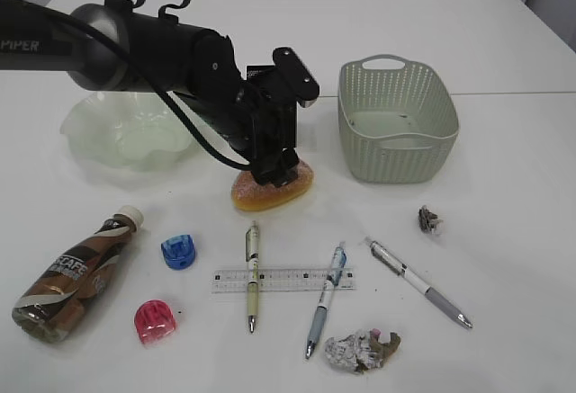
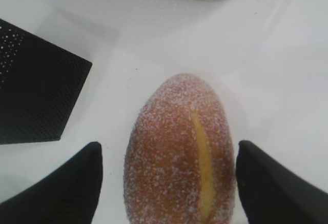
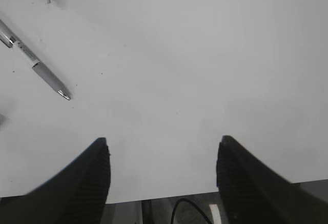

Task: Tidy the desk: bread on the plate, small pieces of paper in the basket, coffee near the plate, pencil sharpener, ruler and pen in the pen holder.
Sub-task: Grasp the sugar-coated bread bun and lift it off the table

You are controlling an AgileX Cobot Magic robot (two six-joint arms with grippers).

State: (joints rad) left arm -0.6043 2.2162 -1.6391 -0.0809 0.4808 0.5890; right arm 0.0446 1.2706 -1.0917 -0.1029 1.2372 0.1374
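Note:
The sugar-speckled bread (image 1: 290, 186) (image 2: 179, 152) lies on the desk (image 1: 504, 195) between the ruffled pale-green plate (image 1: 126, 132) and the sage-green basket (image 1: 396, 123). My left gripper (image 1: 270, 175) (image 2: 169, 149) is lowered over it, open, one finger on each side, with a gap on the left and the right finger close. The black mesh pen holder (image 2: 31, 90) is partly hidden behind the left gripper in the high view. The coffee (image 1: 76, 276) lies on its side at front left. The ruler (image 1: 283, 280), three pens (image 1: 252, 276) (image 1: 326, 299) (image 1: 418, 282), a blue pencil sharpener (image 1: 178, 250) and a pink one (image 1: 155, 320) lie in front. My right gripper (image 3: 164, 142) is open over bare desk.
Crumpled paper pieces lie at the right (image 1: 429, 220) and near the front edge (image 1: 363, 350). The left arm (image 1: 135, 38) reaches in from the far left over the plate. In the right wrist view the desk's front edge (image 3: 169, 196) lies just under the fingers, with a pen (image 3: 43, 73) at upper left.

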